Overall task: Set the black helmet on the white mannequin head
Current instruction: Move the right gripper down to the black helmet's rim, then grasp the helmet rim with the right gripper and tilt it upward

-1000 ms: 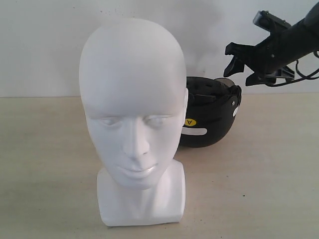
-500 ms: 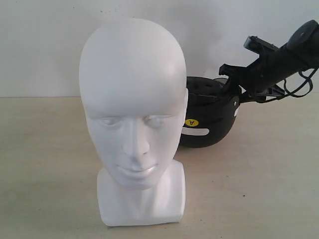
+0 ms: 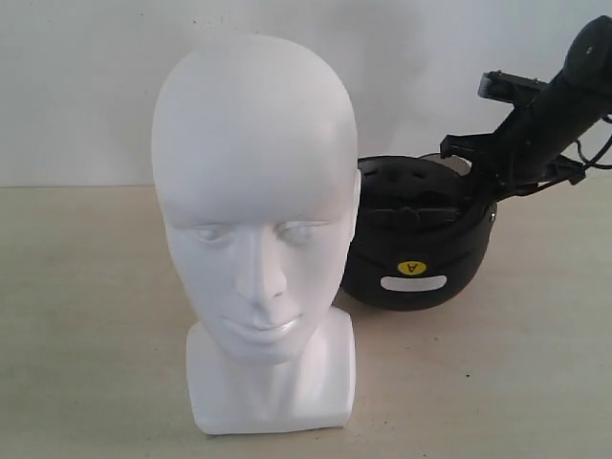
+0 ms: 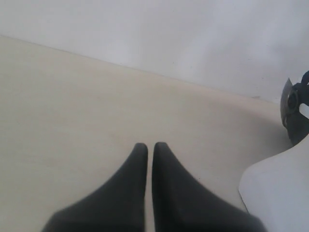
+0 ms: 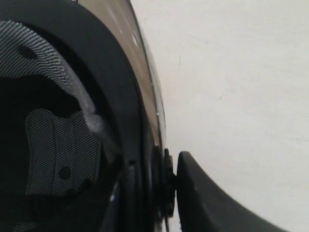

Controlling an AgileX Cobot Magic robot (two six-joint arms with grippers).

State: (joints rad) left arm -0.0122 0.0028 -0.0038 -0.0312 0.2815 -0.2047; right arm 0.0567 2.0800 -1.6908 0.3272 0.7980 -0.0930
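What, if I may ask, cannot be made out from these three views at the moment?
Exterior view: the head hides part of the helmet.
Right wrist view: one finger of the right end effector shows, outside the shell; the other is dark against the helmet's inside, so the grip is unclear.
Left wrist view: head and helmet are cut off by the frame edge.

Masked by the white mannequin head (image 3: pixel 253 191): the black helmet (image 3: pixel 421 258) from about 9 o'clock. Lost behind its rim at 1 o'clock: the right gripper (image 3: pixel 475 184) tips. From the right wrist, one finger (image 5: pixel 207 198) outside the shell, its partner dark against the helmet's inside. Too small to read: the white label (image 3: pixel 413 283). From the left wrist, helmet and head clipped by the frame edge, left gripper (image 4: pixel 150 147) blurred.
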